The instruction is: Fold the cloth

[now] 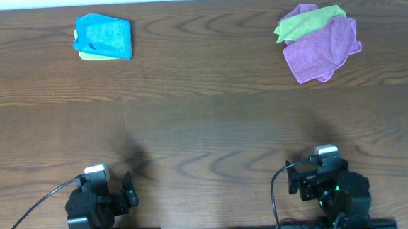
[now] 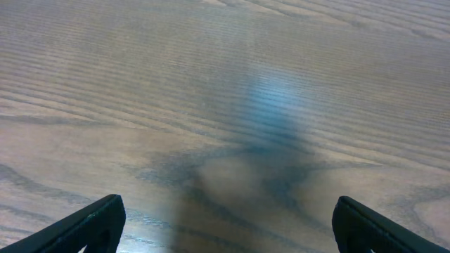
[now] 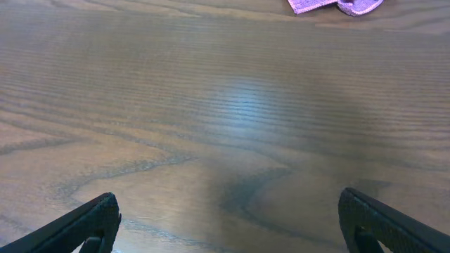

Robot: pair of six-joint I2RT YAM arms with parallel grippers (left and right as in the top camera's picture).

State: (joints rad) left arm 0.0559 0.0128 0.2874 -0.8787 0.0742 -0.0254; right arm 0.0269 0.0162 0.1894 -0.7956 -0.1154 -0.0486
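A folded blue cloth [image 1: 104, 37] is laid on a yellow-green cloth [image 1: 87, 56] at the brown wooden table's [image 1: 204, 114] far left. At far right, a crumpled green cloth [image 1: 306, 21] is found touching a crumpled purple cloth [image 1: 322, 50], mostly behind it.

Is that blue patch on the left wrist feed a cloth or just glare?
Left wrist: just bluish glare on the brown wooden table, with a soft dark shadow below it. Right wrist: a paler sheen mid-table; the crumpled purple cloth only clips the top edge. Overhead: even light, faint soft shadows.

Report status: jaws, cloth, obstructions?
Left gripper, right gripper: jaws open, empty. Purple cloth bunched with green cloth, far right; blue cloth folded far left. No obstruction in view.
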